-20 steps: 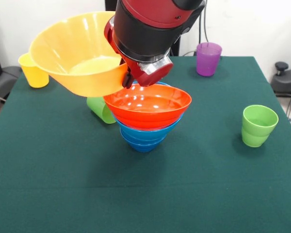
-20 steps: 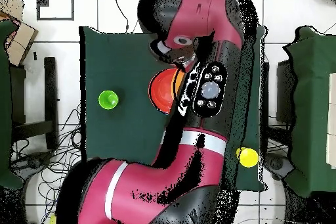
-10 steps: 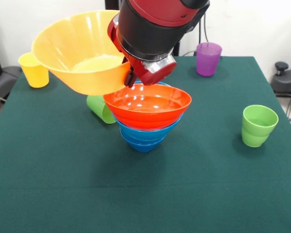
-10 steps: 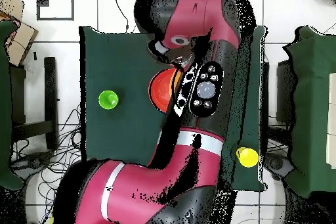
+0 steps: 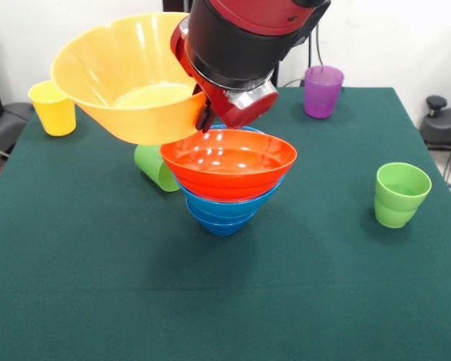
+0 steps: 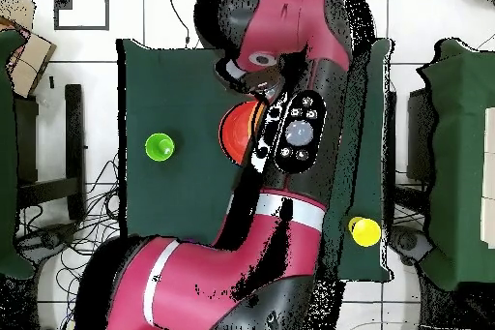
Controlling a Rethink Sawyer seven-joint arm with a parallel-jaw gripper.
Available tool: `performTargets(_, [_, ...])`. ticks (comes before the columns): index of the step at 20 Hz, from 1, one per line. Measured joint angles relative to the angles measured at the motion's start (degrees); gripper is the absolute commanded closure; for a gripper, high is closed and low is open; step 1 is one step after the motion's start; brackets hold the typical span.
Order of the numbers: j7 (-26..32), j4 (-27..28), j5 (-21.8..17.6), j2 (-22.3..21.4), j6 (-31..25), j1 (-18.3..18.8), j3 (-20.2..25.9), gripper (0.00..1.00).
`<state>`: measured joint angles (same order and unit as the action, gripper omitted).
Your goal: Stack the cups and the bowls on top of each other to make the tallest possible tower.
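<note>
From where I stand I count four cups: one yellow cup [image 5: 52, 108] at ten o'clock on the table, one purple cup [image 5: 322, 91] at one o'clock, and two green, an upright green cup [image 5: 401, 195] at three o'clock and a green cup on its side [image 5: 156, 168] just behind the pile. Bowls come to one yellow-orange bowl [image 5: 125, 79] up in the air, one orange-red bowl [image 5: 228, 162], and blue bowls [image 5: 224, 213] nested beneath it at the centre, whose number I cannot make out.

table [image 5: 98, 301]: green cloth | floor [image 6: 174, 16]: white tiles | cables [image 6: 58, 249]: floor
</note>
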<state>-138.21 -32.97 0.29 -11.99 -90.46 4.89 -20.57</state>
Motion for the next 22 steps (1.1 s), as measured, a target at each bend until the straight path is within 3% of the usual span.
performTargets(22, [-0.01, -0.57, 3.1, -0.01, 0.0, -2.89, -1.81, 1.0])
